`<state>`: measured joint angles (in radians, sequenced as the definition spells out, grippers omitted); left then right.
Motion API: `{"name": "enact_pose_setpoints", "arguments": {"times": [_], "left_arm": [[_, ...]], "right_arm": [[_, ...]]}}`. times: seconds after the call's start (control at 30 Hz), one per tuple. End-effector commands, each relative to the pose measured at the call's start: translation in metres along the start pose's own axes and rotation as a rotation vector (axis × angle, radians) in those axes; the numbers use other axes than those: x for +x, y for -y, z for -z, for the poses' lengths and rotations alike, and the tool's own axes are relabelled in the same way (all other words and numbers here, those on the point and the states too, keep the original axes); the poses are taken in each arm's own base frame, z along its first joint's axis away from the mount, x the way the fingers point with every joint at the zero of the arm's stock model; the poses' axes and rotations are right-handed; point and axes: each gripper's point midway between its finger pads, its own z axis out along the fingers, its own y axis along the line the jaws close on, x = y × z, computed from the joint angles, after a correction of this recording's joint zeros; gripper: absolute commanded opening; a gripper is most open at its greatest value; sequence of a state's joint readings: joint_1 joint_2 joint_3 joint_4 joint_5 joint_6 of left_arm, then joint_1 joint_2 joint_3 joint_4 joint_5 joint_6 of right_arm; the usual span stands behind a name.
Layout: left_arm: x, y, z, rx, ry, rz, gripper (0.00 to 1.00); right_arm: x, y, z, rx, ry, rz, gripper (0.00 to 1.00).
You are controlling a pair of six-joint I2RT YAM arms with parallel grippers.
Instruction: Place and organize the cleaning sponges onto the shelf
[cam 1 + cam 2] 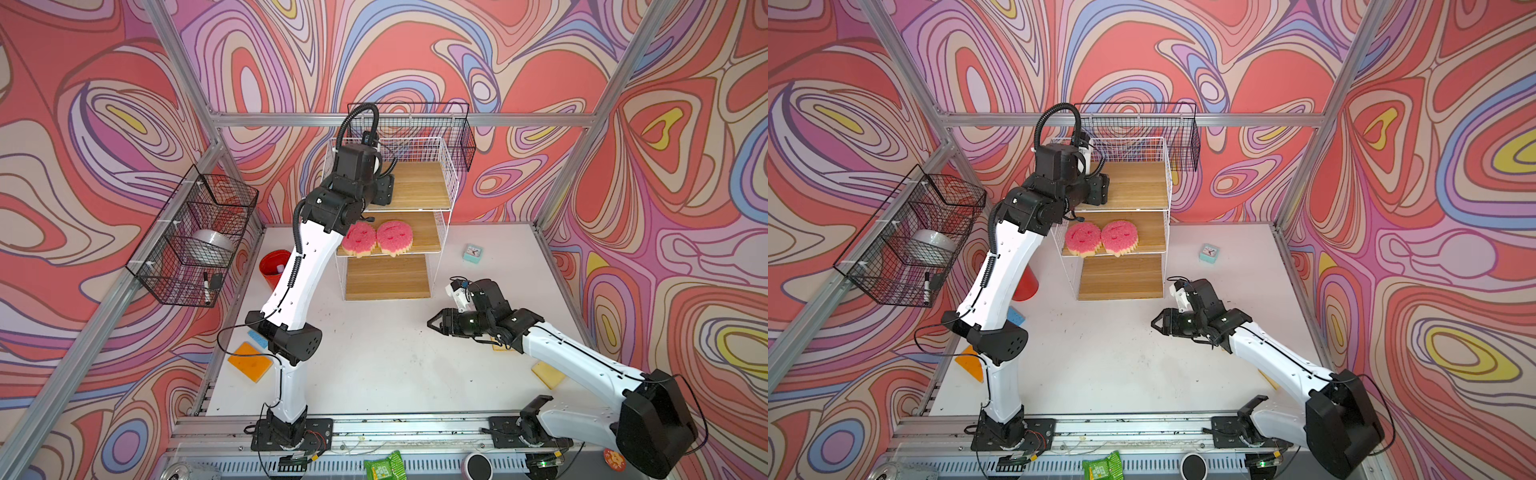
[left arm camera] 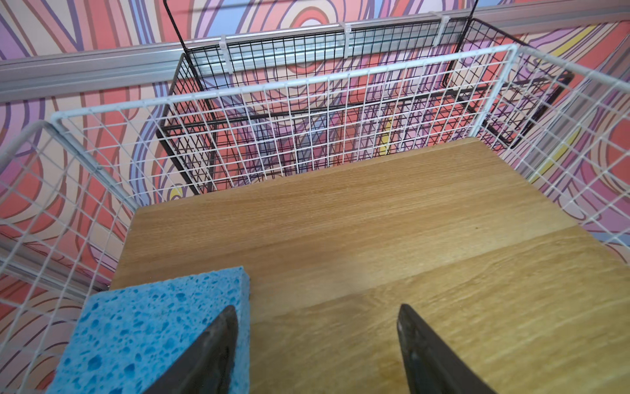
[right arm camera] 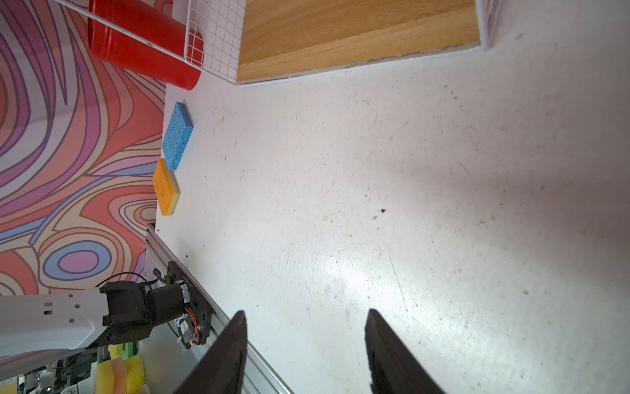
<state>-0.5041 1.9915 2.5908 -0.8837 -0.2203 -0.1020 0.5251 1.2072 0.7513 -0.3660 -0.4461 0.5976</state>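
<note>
The shelf stands at the back of the table. On its fenced top board lies a blue sponge. My left gripper is open over that board, one finger over the sponge's edge and bare wood between the jaws. Both top views hide this sponge behind the arm. Two pink smiley sponges lie on the middle board. On the table's left lie a blue sponge and an orange sponge. My right gripper hovers open and empty over the table.
A yellow sponge lies beside the right arm, and another peeks out under it. A red cup stands left of the shelf, a mint clock to its right. Black wire baskets hang on the walls.
</note>
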Motion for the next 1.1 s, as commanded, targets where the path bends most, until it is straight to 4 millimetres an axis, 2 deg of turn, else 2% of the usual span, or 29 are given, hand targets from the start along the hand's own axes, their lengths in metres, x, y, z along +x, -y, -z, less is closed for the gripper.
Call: {"name": "enact_pose_setpoints", "arguments": {"times": [0.0, 0.27, 0.37, 0.57, 0.67, 0.8, 0.93, 1.07], "left_arm": [[-0.026, 0.0, 0.026, 0.035, 0.085, 0.028, 0.78], [-0.051, 0.012, 0.073, 0.095, 0.177, 0.034, 0.82], [-0.053, 0.016, 0.085, 0.117, 0.181, 0.044, 0.75], [-0.045, -0.002, 0.118, 0.08, 0.174, 0.084, 0.71], [-0.026, -0.017, 0.14, 0.053, 0.157, 0.116, 0.71], [0.015, -0.033, 0.173, 0.045, 0.111, 0.189, 0.73], [0.068, -0.054, 0.196, -0.009, 0.039, 0.234, 0.74], [0.118, -0.078, 0.211, -0.114, -0.057, 0.245, 0.78]], "right_arm": [[0.0, 0.002, -0.002, 0.001, 0.002, -0.008, 0.57], [-0.003, -0.003, 0.003, -0.006, 0.013, 0.002, 0.57], [-0.005, -0.006, 0.007, -0.009, 0.022, 0.005, 0.57], [-0.01, -0.012, 0.017, -0.01, 0.052, 0.019, 0.57], [-0.012, -0.015, 0.022, -0.017, 0.07, 0.033, 0.57], [-0.017, -0.019, 0.025, -0.028, 0.096, 0.05, 0.58], [-0.019, -0.021, 0.024, -0.043, 0.104, 0.056, 0.58], [-0.019, -0.018, 0.017, -0.046, 0.108, 0.056, 0.59]]}}
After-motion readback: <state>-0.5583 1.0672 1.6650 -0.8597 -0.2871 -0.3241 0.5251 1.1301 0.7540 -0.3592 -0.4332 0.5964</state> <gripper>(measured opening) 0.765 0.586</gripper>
